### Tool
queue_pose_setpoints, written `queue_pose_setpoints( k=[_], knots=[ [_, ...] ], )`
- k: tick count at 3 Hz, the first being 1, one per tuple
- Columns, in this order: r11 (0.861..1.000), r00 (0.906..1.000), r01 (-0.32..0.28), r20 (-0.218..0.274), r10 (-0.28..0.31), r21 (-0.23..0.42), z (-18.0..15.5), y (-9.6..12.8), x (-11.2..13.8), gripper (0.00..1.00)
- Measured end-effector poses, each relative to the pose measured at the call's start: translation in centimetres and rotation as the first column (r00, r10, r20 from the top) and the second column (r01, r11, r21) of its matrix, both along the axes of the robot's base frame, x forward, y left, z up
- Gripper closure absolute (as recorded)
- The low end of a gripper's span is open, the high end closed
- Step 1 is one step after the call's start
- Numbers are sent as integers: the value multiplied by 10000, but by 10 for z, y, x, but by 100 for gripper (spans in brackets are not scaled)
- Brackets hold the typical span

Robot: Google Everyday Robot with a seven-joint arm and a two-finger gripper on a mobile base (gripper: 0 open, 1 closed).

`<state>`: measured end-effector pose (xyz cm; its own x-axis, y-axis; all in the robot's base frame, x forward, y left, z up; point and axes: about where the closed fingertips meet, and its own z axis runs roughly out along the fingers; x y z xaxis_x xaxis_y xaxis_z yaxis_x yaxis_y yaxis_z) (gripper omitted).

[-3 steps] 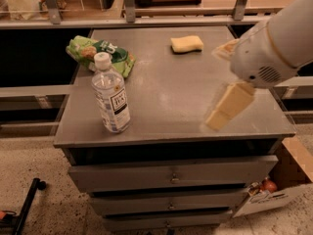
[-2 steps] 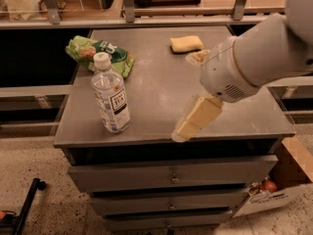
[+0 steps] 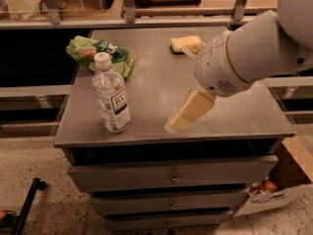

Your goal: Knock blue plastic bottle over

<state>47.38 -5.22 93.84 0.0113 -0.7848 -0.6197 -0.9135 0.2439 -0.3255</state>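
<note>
Item 1: blue plastic bottle (image 3: 111, 99). Clear body, white cap, white label with a dark square logo. It stands upright near the front left corner of the desk (image 3: 156, 82), close to the front edge, with nothing touching it. Upright stance means the task is not yet done.

Item 2: claw (image 3: 180, 121). Pale yellow, at the end of the white arm (image 3: 254, 48). It is angled down and leftward, with its tip low over the front middle of the desk. It is well apart from the bottle, on the bottle's right. It is wide open; nothing is seen in it. The likely reason for the low, slanted pose is a sideways sweep into the bottle's body, not a grasp.

Item 3: green snack bag (image 3: 100, 53). It lies flat just behind the bottle, toward the back left. It could cushion a bottle that tips backward. A fall toward the front or left edge risks a roll off the desk.

Item 4: yellow sponge (image 3: 183, 43). Back centre, partly hidden by the arm, outside the likely sweep path.

Item 5: drawers (image 3: 171, 177). Below the desk, shut, not involved.
</note>
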Motion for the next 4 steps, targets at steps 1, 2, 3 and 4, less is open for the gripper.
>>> queue_pose_setpoints(
  k=[1, 2, 3, 4],
  knots=[
    [9990, 9994, -53, -344, 68, 445, -17, 11, 6, 0],
    [9956, 9967, -56, -796, 131, 931, -44, 32, 12, 0],
    [9835, 9937, -23, -1100, 225, 1808, -70, 51, 17, 0],
    [9594, 9934, -222, -1020, 529, 2812, -86, 73, 24, 0]
  ],
)
